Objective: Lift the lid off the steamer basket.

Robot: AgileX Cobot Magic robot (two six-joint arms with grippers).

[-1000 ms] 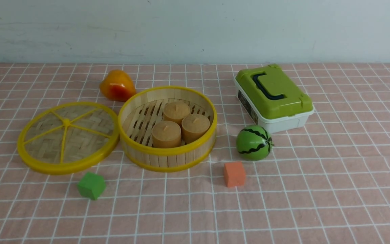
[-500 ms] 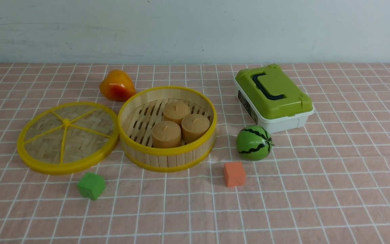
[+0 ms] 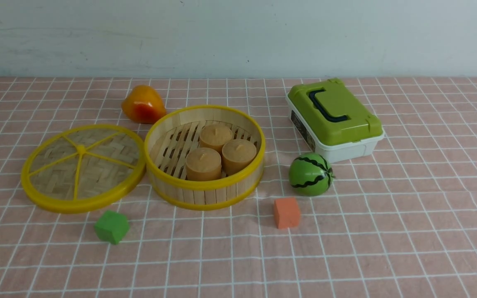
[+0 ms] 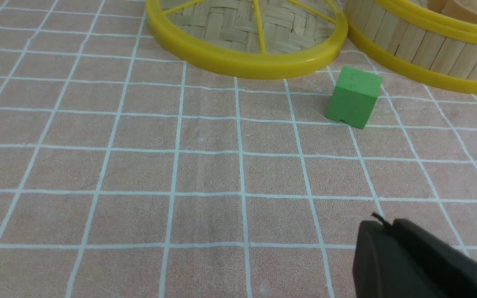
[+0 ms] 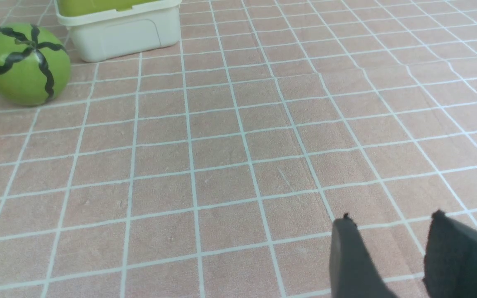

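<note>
While the left gripper sits pressed together over bare cloth near the green cube, the right gripper stands parted with nothing between its fingers, well apart from the melon. Lying flat on the cloth, the lid touches the basket on that basket's left. Three brown cylinders stand inside the basket.
</note>
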